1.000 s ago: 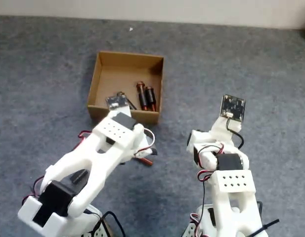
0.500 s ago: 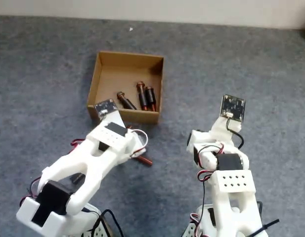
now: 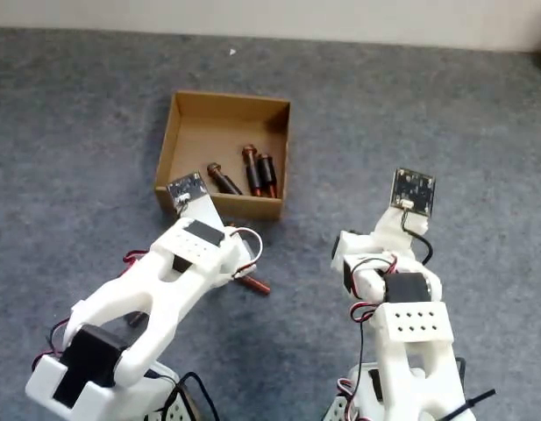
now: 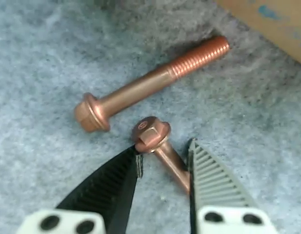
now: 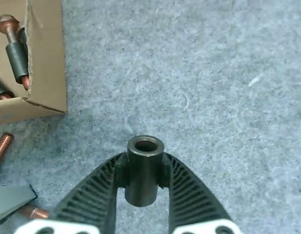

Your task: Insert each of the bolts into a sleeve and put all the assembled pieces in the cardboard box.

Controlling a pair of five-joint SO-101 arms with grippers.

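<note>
One bolt (image 4: 151, 134) lies between our left gripper's (image 4: 164, 148) narrowly parted fingers. We should close squarely on its shank, while the right gripper (image 5: 144, 161) clamps the sleeve (image 5: 143, 187) steady.

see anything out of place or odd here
Nothing damaged or spilled. Two unsleeved bolts lie on the carpet outside the cardboard box: the nearer bolt between the left tool's open fingers, the farther bolt beside it. The right tool holds a sleeve.
</note>
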